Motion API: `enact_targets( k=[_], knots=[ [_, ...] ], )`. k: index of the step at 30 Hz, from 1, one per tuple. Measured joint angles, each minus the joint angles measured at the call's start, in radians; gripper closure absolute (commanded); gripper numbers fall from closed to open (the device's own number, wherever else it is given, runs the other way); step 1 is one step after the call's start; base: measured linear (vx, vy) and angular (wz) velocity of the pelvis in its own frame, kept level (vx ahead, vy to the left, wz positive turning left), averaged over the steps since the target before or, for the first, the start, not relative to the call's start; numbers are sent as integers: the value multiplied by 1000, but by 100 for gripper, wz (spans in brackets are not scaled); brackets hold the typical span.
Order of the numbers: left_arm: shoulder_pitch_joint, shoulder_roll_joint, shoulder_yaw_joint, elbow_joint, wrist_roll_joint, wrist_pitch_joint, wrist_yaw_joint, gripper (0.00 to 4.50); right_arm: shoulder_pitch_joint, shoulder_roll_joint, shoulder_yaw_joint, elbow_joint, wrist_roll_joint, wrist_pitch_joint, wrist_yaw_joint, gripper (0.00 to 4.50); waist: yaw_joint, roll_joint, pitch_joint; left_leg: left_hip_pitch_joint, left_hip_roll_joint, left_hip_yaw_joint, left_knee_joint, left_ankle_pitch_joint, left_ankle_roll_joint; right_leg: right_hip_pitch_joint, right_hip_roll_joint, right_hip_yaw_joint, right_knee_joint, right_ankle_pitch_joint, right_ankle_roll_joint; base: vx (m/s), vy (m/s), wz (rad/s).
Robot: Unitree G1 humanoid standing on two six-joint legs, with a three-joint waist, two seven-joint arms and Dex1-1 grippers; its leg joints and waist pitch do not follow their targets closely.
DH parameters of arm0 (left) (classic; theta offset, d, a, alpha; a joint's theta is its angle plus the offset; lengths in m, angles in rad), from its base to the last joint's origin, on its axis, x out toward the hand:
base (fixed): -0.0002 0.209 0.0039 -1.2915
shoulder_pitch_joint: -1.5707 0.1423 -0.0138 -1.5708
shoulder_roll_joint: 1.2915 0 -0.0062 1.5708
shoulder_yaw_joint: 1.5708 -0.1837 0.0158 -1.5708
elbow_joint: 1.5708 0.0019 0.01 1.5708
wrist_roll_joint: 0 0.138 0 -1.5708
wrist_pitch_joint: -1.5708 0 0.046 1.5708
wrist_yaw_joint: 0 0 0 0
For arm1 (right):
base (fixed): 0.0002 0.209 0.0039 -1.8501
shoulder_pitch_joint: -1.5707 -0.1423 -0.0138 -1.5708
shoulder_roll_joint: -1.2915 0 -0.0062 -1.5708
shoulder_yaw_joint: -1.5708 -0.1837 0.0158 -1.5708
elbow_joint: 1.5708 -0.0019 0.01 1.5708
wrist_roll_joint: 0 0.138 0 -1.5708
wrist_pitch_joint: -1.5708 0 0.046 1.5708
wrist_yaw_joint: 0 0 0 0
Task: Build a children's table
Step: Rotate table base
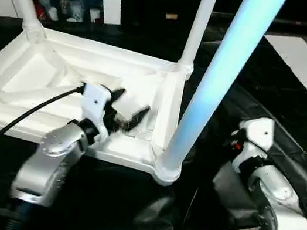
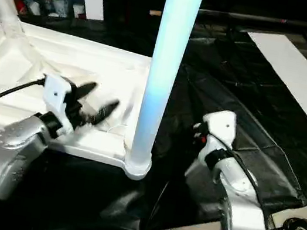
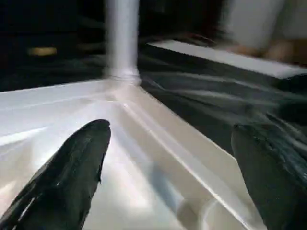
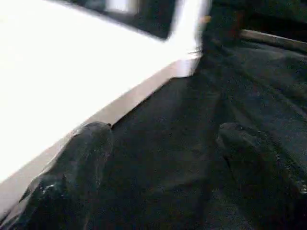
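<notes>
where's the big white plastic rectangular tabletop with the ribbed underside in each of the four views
Left eye view: the white plastic tabletop takes up the left half, underside up.
Right eye view: on the left side.
Left wrist view: across the lower left and middle, its rim running to a corner.
Right wrist view: upper left, seen along its edge.
Shared landmark: the black cloth it lies on.
</notes>
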Motion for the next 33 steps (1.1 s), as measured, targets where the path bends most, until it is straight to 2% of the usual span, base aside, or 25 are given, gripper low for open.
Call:
enact_targets(
  k=[2, 3, 8, 11, 15, 17, 20, 21, 24, 26, 29, 33],
  knots=[
    [-16, 104, -29, 9, 0, -1, -169, 4, 0, -77, -10, 13, 5, -8, 83, 55, 5, 0, 0, 0, 0, 2, -3, 1, 1, -2, 0, 1, 0, -1, -1, 0, 0, 0],
    [-36, 122, -33, 23, 0, -4, -220, 4, 1, -107, -19, 14, 11, -11, 120, 55, 9, 2, 1, -1, 0, 2, -3, 1, 1, -2, 0, 1, 0, -1, -1, 0, 0, 0],
    [-147, 172, -94, 106, 26, -68, -386, 4, 20, -243, -9, -17, 39, -29, 303, 55, 20, 12, 3, 2, 0, 5, -4, 1, 2, 0, -1, 2, 0, -2, -3, 0, 0, 0],
    [-207, 191, -164, 171, 56, -113, -493, 4, 67, -335, 24, -70, 50, -26, 415, 55, 26, 25, 4, 4, 0, 5, -4, 1, 2, 2, -1, 2, 1, -2, -3, 0, 0, 0],
    [-238, 201, -225, 212, 86, -144, -574, 21, 89, -357, 72, -113, 50, -24, 471, 55, 17, 33, 4, 6, 1, 5, -4, 1, 1, 1, -1, 2, 4, -2, -3, 0, 0, 0],
    [-239, 200, -238, 227, 102, -154, -585, 50, 89, -359, 81, -130, 45, -21, 481, 55, 14, 37, 5, 6, 1, 5, -4, 1, 1, 1, -1, 2, 5, -2, -3, 0, 0, 0],
    [-246, 200, -261, 273, 161, -179, -575, 70, 92, -359, 96, -159, 40, -1, 483, 55, 14, 40, 6, 6, 1, 5, -4, 0, 0, 1, -1, 1, 5, -1, -4, 0, 0, 0],
    [-246, 200, -267, 285, 176, -187, -569, 70, 96, -357, 103, -170, 40, 2, 483, 55, 15, 40, 6, 6, 1, 5, -4, 0, -1, 1, -1, 1, 5, -1, -4, 0, 0, 0],
    [-246, 200, -280, 301, 199, -197, -569, 107, 108, -357, 120, -183, 44, 25, 484, 55, 17, 40, 6, 6, 1, 5, -4, 0, -2, 1, -1, 1, 5, -1, -4, 0, 0, 0],
    [-246, 202, -280, 303, 200, -196, -570, 109, 109, -357, 122, -197, 53, 40, 486, 55, 17, 40, 6, 6, 1, 5, -4, 0, -2, 2, -1, 2, 5, -1, -4, 0, 0, 0],
    [-247, 202, -280, 312, 199, -194, -571, 143, 109, -356, 128, -208, 57, 49, 487, 55, 18, 40, 6, 5, 1, 5, -4, 0, -2, 1, -1, 1, 4, -1, -4, 0, 0, 0],
    [-259, 201, -280, 329, 202, -194, -564, 164, 109, -346, 144, -208, 56, 49, 488, 55, 20, 40, 6, 5, 1, 5, -4, 0, -2, 1, -1, 1, 4, -1, -4, 0, 0, 0]
  ],
)
